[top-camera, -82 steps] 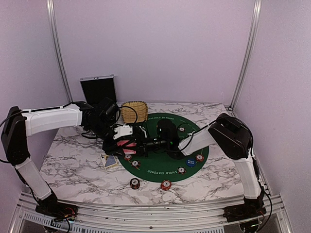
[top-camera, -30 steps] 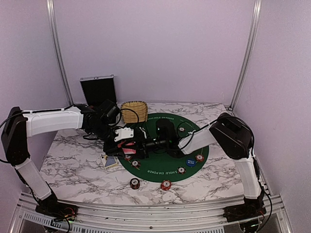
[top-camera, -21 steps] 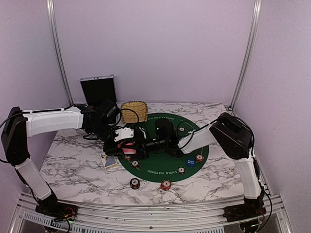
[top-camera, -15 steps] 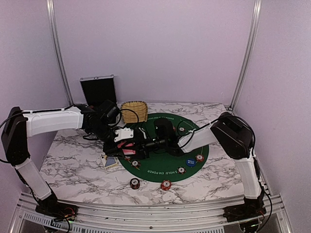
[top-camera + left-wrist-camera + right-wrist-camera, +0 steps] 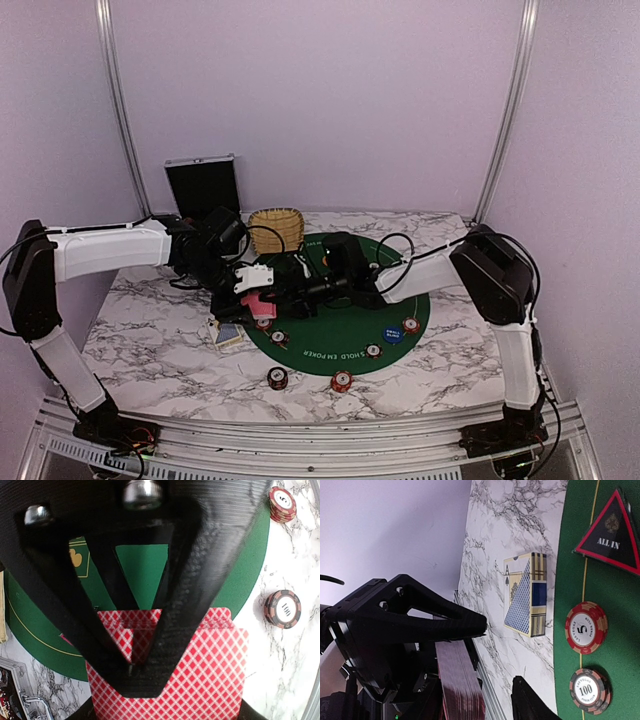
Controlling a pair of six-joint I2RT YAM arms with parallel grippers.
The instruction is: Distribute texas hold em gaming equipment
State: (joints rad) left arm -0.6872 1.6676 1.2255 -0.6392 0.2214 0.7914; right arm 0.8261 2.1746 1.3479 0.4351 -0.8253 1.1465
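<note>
On the mat [image 5: 620,600], marker [image 5: 612,535] reads ALL IN.

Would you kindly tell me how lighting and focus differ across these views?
Top external: even lilac light, soft shadows; black arm parts merge over the round green felt mat. Left wrist: the left hand looms dark, its steel bolts soft, the red-checked playing cards sharp. Right wrist: the dark triangular ALL IN marker reads crisply.

1. Black triangular "ALL IN" marker with red border [image 5: 612,532] lies on the green felt mat [image 5: 620,605], near its edge.
2. Red-and-white "5" chip [image 5: 586,627] and dark "100" chip [image 5: 591,690] sit along the mat's edge, apart.
3. Blue-and-gold card box [image 5: 526,594] lies flat on the white marble table [image 5: 495,540], just beside the mat's edge.
4. Left gripper [image 5: 465,635] is clamped on a stack of red-backed playing cards [image 5: 460,680], seen edge-on.
</note>
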